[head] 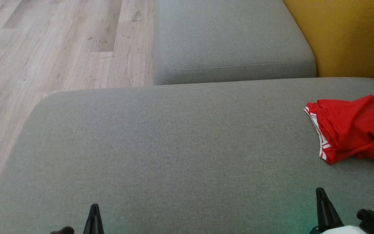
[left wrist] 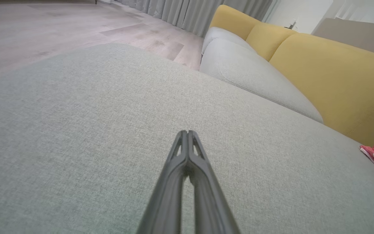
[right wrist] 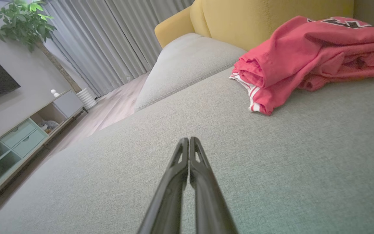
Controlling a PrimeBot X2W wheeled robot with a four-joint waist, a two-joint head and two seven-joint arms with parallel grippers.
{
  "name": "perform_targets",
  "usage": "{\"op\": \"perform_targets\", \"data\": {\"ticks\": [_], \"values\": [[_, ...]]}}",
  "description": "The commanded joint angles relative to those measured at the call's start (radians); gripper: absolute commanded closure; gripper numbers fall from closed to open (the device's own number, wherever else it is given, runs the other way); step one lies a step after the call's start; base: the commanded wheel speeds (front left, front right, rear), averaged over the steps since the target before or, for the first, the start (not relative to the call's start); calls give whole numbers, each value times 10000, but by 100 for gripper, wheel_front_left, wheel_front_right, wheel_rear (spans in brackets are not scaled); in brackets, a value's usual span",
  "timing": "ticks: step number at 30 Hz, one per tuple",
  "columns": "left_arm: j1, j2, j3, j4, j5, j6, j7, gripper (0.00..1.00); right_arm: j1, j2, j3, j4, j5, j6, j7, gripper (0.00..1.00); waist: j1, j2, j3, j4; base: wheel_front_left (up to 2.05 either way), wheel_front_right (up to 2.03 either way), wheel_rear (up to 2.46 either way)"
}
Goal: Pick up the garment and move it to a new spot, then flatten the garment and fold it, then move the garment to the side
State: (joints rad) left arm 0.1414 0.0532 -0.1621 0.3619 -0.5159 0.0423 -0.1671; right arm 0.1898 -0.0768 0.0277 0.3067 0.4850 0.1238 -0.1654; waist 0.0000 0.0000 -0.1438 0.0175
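The red garment (head: 352,130) lies crumpled at the right edge of the head view, about mid-height, on the large grey cushion (head: 174,146). Its red-and-white striped trim faces the middle of the frame, and part of a black number shows at the far right, cut off by the picture's edge. In the right wrist view the same garment sits in the upper right, bunched in loose folds, with the yellow backrest (right wrist: 271,19) just behind it. The left gripper (left wrist: 187,132) rises from the bottom centre of the left wrist view with its two dark fingers pressed together at the tips — closed on nothing, over bare grey fabric. It is well apart from the garment, a sliver of which shows at the lower right edge of that frame. The right gripper (right wrist: 189,139) stands the same way in its own view: fingers tip to tip, empty, pointing toward the lower left of the garment but clear of it. In the head view the two grippers poke up from the bottom edge, one at lower left, one at lower right. A second grey cushion (head: 232,39) lies across the upper centre of the head view, with wooden floor (head: 44,48) at the upper left. Grey curtains (right wrist: 109,42), a leafy plant (right wrist: 24,22) and a low cabinet (right wrist: 18,136) stand on the left side of the right wrist view.
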Motion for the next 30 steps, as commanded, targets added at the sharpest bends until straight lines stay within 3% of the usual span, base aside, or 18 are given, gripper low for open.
{"op": "perform_targets", "data": {"ticks": [1,30], "values": [[-630,-8,198,-374,-268,-58,40,100,-594,-35,-34,-353,296,17,91,100,0,0,21,-3,0,0,0],[-1187,-14,963,-610,-3452,-557,865,100,-1306,55,-448,-433,3561,33,898,100,0,0,454,-54,0,0,0]]}}
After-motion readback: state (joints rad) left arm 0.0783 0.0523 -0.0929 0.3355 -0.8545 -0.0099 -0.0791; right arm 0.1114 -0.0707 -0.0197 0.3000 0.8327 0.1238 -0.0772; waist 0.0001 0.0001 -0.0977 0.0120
